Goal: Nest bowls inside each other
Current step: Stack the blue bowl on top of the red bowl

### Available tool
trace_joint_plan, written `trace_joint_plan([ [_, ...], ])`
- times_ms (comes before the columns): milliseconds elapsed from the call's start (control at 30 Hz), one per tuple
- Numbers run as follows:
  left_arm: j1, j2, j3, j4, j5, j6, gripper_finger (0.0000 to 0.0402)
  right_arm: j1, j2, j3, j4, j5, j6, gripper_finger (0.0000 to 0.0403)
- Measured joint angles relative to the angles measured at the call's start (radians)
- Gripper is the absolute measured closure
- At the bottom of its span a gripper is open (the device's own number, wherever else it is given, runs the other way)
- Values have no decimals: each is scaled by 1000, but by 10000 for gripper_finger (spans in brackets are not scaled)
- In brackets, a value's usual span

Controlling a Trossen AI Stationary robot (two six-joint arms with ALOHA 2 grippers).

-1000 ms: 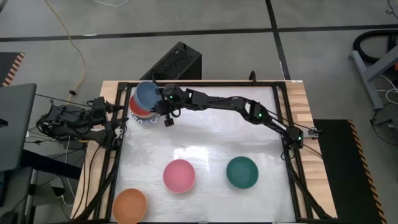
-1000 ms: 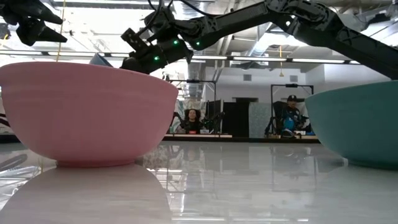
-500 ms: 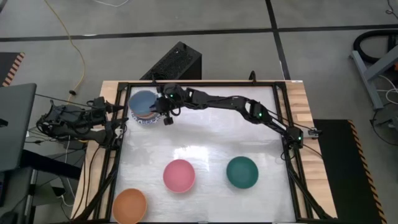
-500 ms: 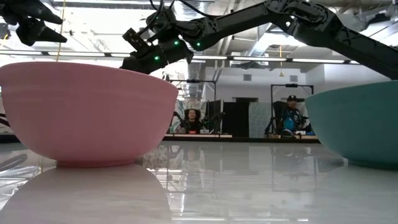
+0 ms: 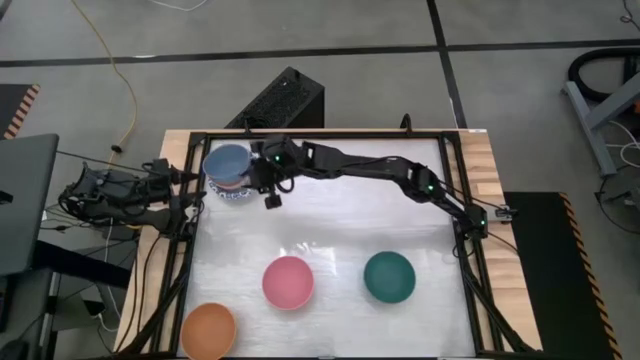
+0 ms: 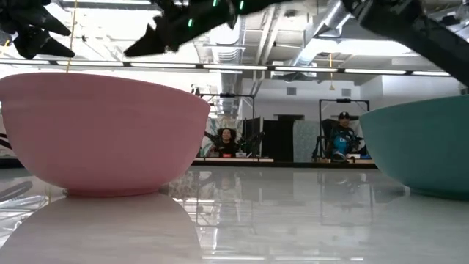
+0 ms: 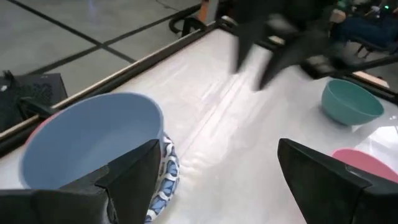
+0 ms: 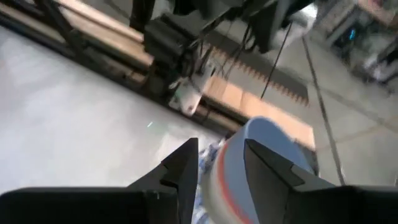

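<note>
A stack of bowls [image 5: 228, 172] stands at the table's far left: a blue bowl [image 7: 87, 140] sits inside a red one, which sits in a white bowl with a blue patterned rim [image 7: 165, 180]. My right gripper [image 8: 221, 163] hangs open just to the right of the stack and above it, touching nothing. It shows blurred in the left wrist view [image 7: 273, 50]. My left gripper [image 7: 224, 180] waits open at the table's left edge, beside the stack. A pink bowl [image 5: 288, 281], a green bowl [image 5: 389, 276] and an orange bowl [image 5: 208, 330] stand apart near the front.
A black frame [image 5: 330, 133] runs around the white tabletop. A black box [image 5: 285, 100] lies beyond the far edge. The middle of the table between the stack and the front bowls is bare. People sit in the room behind [image 6: 341, 136].
My right gripper has opened and let go of the blue bowl, which was tilted over the stack and now sits level in the red bowl. The gripper has then risen and drawn back a little toward the table's right edge.
</note>
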Motion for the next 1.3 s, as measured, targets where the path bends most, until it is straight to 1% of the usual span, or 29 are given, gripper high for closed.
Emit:
trace_joint_plan([
  [133, 0, 12, -10, 8, -43, -9, 88, 64, -67, -3, -131, 102, 48, 257],
  [267, 30, 54, -10, 5, -67, -25, 93, 130, -121, -4, -199, 152, 72, 266],
  [433, 85, 199, -9, 46, -100, -49, 113, 210, -144, -4, -252, 257, 72, 272],
  [533, 93, 299, -10, 106, -200, -85, 130, 249, -152, -4, -273, 340, 75, 273],
  [633, 85, 381, -10, 164, -311, -101, 159, 297, -169, -4, -312, 476, 76, 273],
  [700, 71, 423, -10, 181, -372, -139, 185, 335, -178, -4, -346, 570, 76, 273],
  [733, 59, 439, -18, 194, -420, -164, 200, 355, -183, -4, -377, 618, 75, 273],
  [800, 28, 453, -64, 202, -535, -230, 234, 389, -188, -4, -406, 690, 76, 273],
  [867, -6, 453, -136, 200, -611, -337, 273, 423, -202, -4, -459, 750, 96, 273],
  [967, -62, 438, -262, 206, -662, -460, 337, 454, -207, -4, -510, 790, 143, 273],
  [1033, -103, 433, -340, 256, -707, -487, 379, 472, -205, -4, -539, 806, 166, 273],
  [1067, -124, 430, -374, 291, -726, -491, 389, 480, -203, -4, -550, 809, 176, 273],
  [1200, -182, 431, -456, 424, -750, -464, 393, 483, -201, -4, -572, 813, 231, 273],
  [1300, -200, 431, -457, 432, -750, -434, 399, 478, -201, -4, -580, 813, 272, 273],
])
